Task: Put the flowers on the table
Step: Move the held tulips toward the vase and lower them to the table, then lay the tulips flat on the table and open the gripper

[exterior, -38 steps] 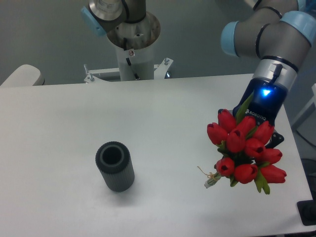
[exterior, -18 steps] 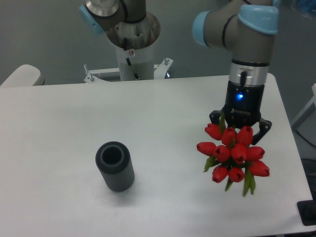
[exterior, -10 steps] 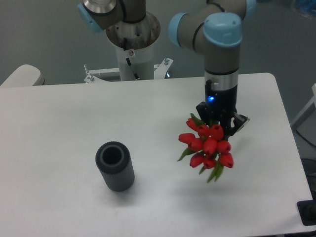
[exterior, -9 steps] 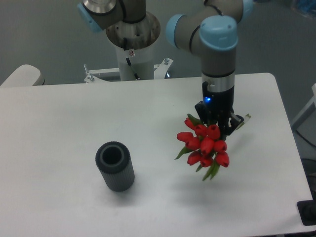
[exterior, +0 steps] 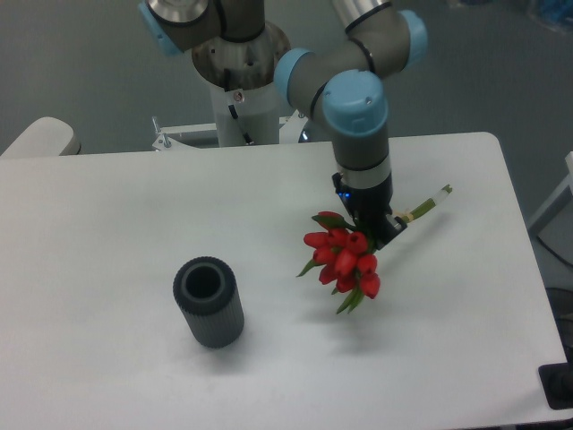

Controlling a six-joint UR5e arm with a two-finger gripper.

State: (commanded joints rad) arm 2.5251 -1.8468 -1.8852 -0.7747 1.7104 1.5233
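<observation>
A bunch of red tulips, the flowers (exterior: 343,257), hangs low over the white table (exterior: 107,233) right of centre, heads pointing down-left and green stems (exterior: 428,202) sticking out to the upper right. My gripper (exterior: 375,228) is shut on the stems just behind the blooms. Whether the blooms touch the tabletop cannot be told; a faint shadow lies beneath them.
A dark grey ribbed cylinder vase (exterior: 209,301) stands upright at the left of centre, well apart from the bouquet. The arm's base column (exterior: 240,81) rises behind the table's far edge. A black object (exterior: 560,385) sits at the front right corner.
The arm has carried the bouquet leftward from the right edge toward the table's middle, lowered it and tilted it so the stems now point up-right.
</observation>
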